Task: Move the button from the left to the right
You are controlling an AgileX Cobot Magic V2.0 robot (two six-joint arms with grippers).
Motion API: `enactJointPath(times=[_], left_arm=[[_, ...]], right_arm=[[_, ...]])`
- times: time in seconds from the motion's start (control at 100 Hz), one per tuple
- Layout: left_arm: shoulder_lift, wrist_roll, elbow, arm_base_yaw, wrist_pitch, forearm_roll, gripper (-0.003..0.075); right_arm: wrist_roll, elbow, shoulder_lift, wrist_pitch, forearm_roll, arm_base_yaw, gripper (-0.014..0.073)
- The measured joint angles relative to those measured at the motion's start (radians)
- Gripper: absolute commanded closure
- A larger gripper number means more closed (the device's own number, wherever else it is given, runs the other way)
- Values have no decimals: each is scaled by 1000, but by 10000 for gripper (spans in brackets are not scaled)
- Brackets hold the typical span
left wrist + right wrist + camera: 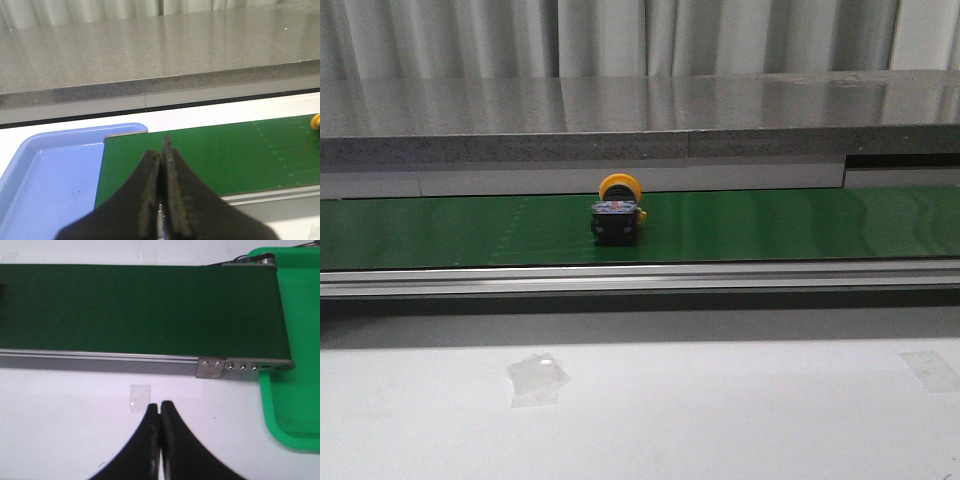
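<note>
The button (618,209) lies on the green belt (770,225) near the middle of the front view, its yellow-orange head toward the back and its dark body toward me. A sliver of its yellow head (316,121) shows at the edge of the left wrist view. My left gripper (161,152) is shut and empty, over the belt's left end beside the blue tray (50,175). My right gripper (160,407) is shut and empty, over the white table in front of the belt's right end. Neither gripper shows in the front view.
A green tray (290,405) sits at the belt's right end. A grey stone-like ledge (640,115) runs behind the belt. The belt has a metal front rail (640,277). Clear tape patches (537,380) lie on the white table, one near my right gripper (139,398).
</note>
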Motion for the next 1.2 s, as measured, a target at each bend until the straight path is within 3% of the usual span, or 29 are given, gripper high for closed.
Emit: enactJointPath(times=[0.15, 0.23, 0.4, 0.49, 0.82, 1.2], left_arm=[[0, 0, 0, 0, 0, 0, 740], [0, 0, 0, 0, 0, 0, 740], [0, 0, 0, 0, 0, 0, 740], [0, 0, 0, 0, 0, 0, 740], [0, 0, 0, 0, 0, 0, 740], [0, 0, 0, 0, 0, 0, 740]], right_arm=[[0, 0, 36, 15, 4, 0, 604], [0, 0, 38, 19, 7, 0, 494], [0, 0, 38, 21, 7, 0, 177], [0, 0, 38, 21, 11, 0, 101], [0, -15, 83, -23, 118, 0, 94], [-48, -196, 347, -49, 130, 37, 75]])
